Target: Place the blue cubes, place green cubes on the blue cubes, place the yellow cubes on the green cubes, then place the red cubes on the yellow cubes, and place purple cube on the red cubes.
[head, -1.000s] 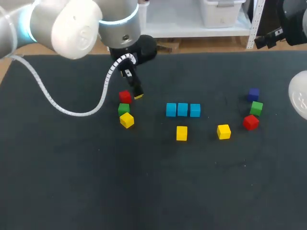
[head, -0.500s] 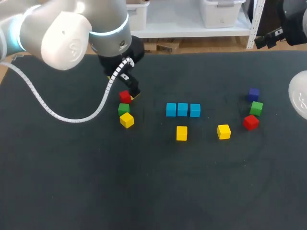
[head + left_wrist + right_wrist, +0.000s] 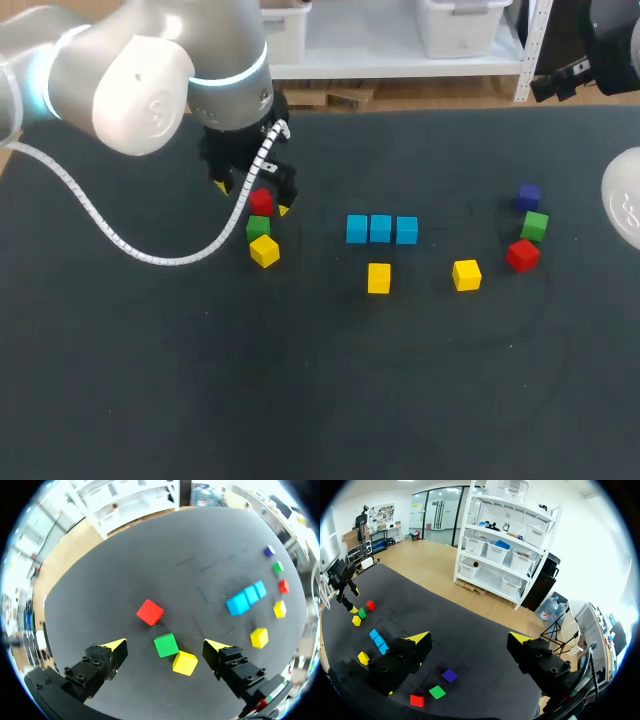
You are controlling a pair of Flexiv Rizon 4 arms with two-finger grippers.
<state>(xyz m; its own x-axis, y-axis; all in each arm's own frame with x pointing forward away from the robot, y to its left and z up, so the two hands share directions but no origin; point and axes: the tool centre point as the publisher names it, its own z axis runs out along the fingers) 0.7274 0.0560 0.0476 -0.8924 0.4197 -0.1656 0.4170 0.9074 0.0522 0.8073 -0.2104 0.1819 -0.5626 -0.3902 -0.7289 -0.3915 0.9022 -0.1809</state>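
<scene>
The left end effector [image 3: 166,646] is hovering with its fingers spread, straddling the green cube [image 3: 258,228] lying left of the blue row [image 3: 381,229], probably because green is going onto blue next. The right end effector [image 3: 470,639] is hanging spread, well right of that row, apparently keeping clear.

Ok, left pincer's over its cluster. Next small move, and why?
Probably lower the open left pincer straight down and close on the green cube: it lies between the fingers, and the blue cubes carry nothing yet. Mind the yellow cube close beside it.
</scene>
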